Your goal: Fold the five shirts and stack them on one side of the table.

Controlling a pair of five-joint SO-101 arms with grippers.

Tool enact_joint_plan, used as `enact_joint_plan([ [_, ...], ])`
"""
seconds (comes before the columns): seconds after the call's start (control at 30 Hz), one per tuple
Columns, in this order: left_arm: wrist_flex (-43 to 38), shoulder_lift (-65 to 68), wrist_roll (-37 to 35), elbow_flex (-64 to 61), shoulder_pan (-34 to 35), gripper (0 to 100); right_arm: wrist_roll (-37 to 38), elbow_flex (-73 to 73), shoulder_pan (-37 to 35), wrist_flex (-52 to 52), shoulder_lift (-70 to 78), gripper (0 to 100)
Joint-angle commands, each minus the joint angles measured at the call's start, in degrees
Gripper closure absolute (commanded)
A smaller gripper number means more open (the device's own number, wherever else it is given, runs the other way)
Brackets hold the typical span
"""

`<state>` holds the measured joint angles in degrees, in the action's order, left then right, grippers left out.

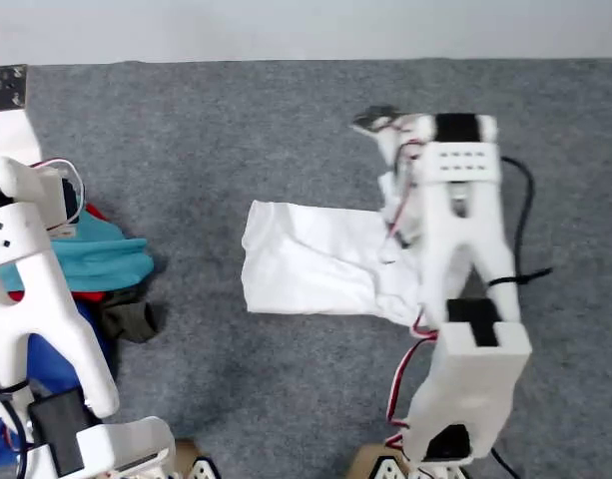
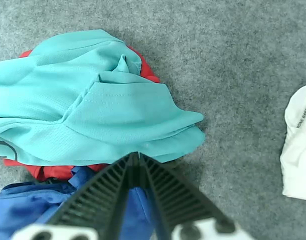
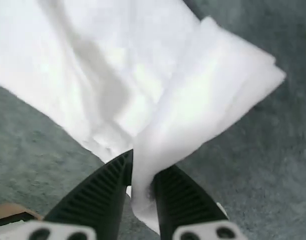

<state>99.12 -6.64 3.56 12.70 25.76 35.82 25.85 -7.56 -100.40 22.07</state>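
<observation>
Over the grey table [image 1: 236, 120], from the high camera: my right arm [image 1: 463, 249] stands above one edge of the white shirt [image 1: 306, 269], which lies rumpled near the middle of the table. Well apart from it, on my left side, the other shirts lie in a loose pile. The teal shirt [image 1: 101, 261] is on top, with a sliver of the red shirt [image 1: 94, 213] showing at its far edge. The blue shirt [image 1: 41, 364] lies nearer my base, and the dark shirt [image 1: 131, 319] pokes out on the side toward the white one. My left arm [image 1: 31, 289] reaches over this pile.

From my left wrist: my left gripper [image 2: 138, 160] has its two ribbed fingers pressed together with nothing between them. Its tip hangs over the near edge of the teal shirt [image 2: 93, 115]. Red cloth [image 2: 48, 172] peeks out from under the teal, and the blue shirt [image 2: 33, 210] lies beside my fingers. The white shirt [image 2: 297, 150] sits off to one side across bare table.

From my right wrist: my right gripper [image 3: 143, 170] is clamped on a thick fold of the white shirt [image 3: 118, 65]. The cloth is bunched between the two fingers, and the gripped flap rises off the table [image 3: 272, 165] while the rest of the shirt spreads out beyond it.
</observation>
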Motion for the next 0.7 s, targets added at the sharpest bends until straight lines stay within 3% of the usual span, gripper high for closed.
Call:
enact_joint_plan([
  [0.0,1.41,-2.73,0.26,0.22,-0.35,100,-1.58,0.26,-6.11,-2.33,-4.53,98.8],
  [0.33,1.32,-2.73,0.26,0.22,-0.44,100,-6.42,-0.09,-17.98,1.89,-4.35,98.8],
  [0.67,1.32,-2.73,0.18,0.22,-0.44,100,-7.03,0.26,-22.55,6.99,1.36,98.8],
])
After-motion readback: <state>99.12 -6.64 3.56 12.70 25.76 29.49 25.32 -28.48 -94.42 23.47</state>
